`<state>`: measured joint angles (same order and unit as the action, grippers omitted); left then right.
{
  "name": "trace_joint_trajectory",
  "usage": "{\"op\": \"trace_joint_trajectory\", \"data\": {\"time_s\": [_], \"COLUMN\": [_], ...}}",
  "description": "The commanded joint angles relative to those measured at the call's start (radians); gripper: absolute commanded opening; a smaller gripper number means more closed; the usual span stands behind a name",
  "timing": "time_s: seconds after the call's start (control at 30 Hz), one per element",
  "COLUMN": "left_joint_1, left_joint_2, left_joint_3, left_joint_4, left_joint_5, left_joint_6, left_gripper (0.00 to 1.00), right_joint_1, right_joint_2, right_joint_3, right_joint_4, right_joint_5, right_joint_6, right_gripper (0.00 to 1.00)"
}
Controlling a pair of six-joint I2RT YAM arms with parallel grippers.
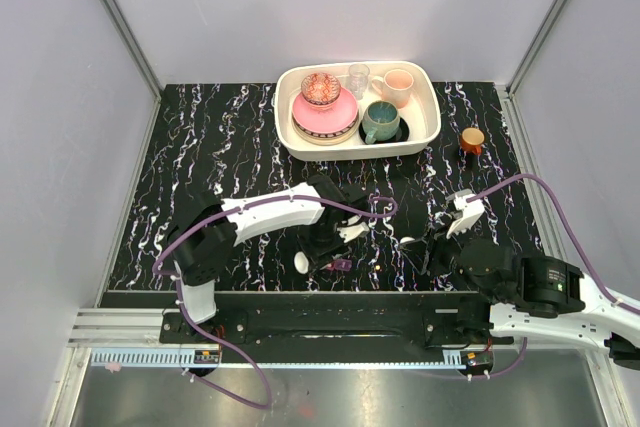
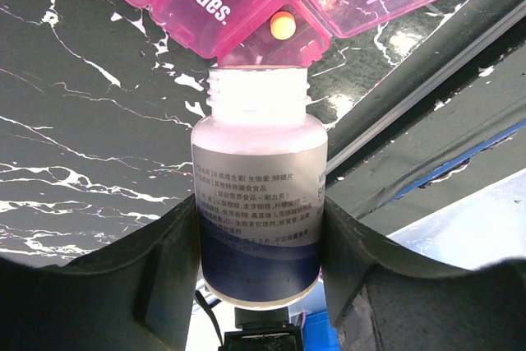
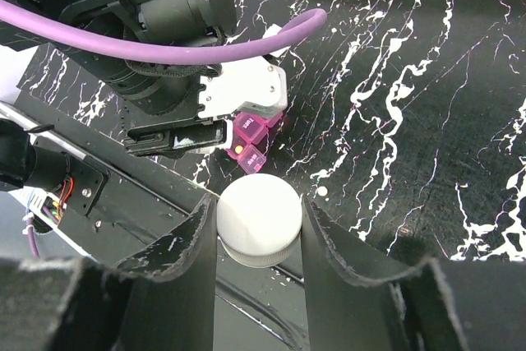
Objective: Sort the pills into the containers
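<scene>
- Left jaws: clamped on the sides of a white bottle [image 2: 259, 195], one jaw against each flank. The bottle is uncapped, and its mouth points at the pill box [image 2: 218, 6].
- Right jaws: closed on the bottle's white cap [image 3: 258, 215], held off to the right of the box.
- Pill box: lies on the worktop [image 1: 230, 147] near its front edge, just beyond the bottle mouth. The "Tues." lid is down and the neighbouring lid is flipped open.
- Pills: one pill [image 2: 282, 25] appears to sit in the open compartment. One stray pill [image 3: 323, 191] lies on the worktop beside the box. I cannot see what is left in the bottle.
- Risk: tipping further could release several pills at once. The compartment is narrow, so the excess would scatter.
- Risk: the bottle rim is close to the box and could nudge it out of line, as it looks light.
- Risk: the front edge is close, so rolling pills could drop into the rail beyond.
- Surface: black with white veining, which could hide small pills.
- Surroundings: a cream tray [image 1: 430, 132] of crockery and a small jar [image 1: 472, 139] stand well apart at the back, with pale walls around.
</scene>
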<state>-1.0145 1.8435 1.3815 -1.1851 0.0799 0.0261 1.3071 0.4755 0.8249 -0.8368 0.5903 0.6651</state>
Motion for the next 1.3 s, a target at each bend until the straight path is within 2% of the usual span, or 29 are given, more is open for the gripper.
{"op": "trace_joint_trajectory", "data": {"time_s": [0.0, 1.27], "left_joint_1": [0.005, 0.005], "left_joint_2": [0.006, 0.039], "left_joint_3": [0.045, 0.087], "left_joint_4": [-0.033, -0.076], "left_joint_5": [-0.025, -0.045], "left_joint_6": [0.014, 0.012], "left_gripper": [0.0, 0.0], "right_joint_1": [0.003, 0.003], "right_joint_2": [-0.009, -0.04], "right_joint_3": [-0.001, -0.007], "right_joint_4": [0.008, 0.002], "right_joint_5": [0.022, 0.028], "right_joint_6": [0.019, 0.021], "right_gripper": [0.0, 0.0]}}
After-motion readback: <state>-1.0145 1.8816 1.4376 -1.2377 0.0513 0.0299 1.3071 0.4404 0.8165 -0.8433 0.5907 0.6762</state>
